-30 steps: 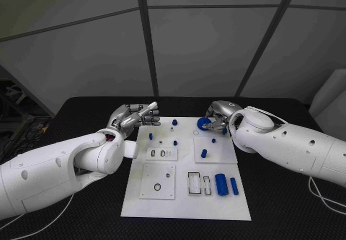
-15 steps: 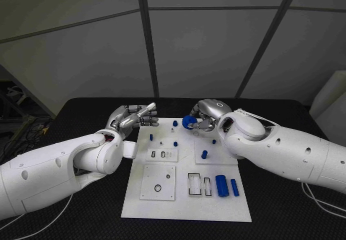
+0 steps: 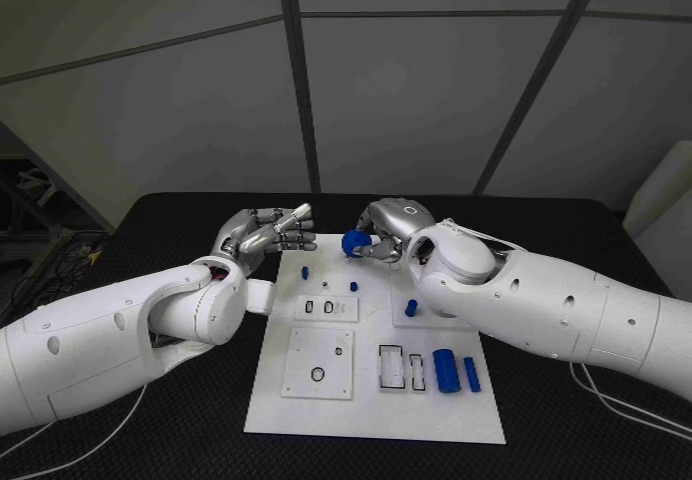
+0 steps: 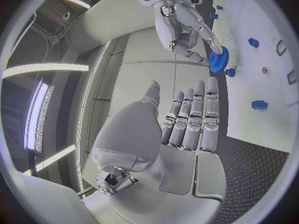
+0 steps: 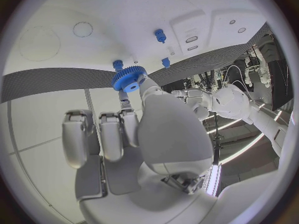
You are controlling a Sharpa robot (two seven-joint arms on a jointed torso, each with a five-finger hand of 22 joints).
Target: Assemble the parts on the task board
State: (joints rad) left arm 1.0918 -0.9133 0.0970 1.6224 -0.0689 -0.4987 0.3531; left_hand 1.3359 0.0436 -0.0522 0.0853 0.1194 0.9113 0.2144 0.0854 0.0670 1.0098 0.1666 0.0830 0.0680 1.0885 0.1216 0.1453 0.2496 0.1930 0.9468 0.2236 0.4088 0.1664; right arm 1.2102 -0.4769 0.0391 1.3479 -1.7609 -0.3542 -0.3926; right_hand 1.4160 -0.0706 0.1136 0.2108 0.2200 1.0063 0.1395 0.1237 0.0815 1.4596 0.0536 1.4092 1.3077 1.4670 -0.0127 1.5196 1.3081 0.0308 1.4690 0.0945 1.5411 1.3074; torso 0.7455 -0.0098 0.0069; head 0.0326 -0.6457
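gear [image 5: 129,79]: blue plastic | task board [image 3: 476,405]: smooth white | table [image 3: 606,440]: matt black

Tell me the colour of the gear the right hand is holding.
Blue; the gear pinched by the right hand shows best in the right wrist view.

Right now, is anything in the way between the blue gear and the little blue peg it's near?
Nothing visible is. The right hand holds the blue gear just above the blue peg on the task board.
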